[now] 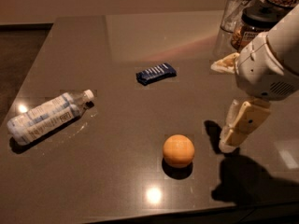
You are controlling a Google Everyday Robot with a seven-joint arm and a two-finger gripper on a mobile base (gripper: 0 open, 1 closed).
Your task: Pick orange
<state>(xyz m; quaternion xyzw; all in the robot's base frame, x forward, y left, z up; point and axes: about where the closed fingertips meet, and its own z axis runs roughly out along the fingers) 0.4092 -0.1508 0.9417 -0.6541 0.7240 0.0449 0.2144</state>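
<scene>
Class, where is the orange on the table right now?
In the camera view, the orange sits near the front edge of the table, right of centre; the hand hangs just right of it, not touching.

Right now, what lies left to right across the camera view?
Plastic water bottle on its side → blue wrapped packet → orange → gripper, just right of the orange. Glass and jar behind overlap the gripper's span, so left out.
</scene>
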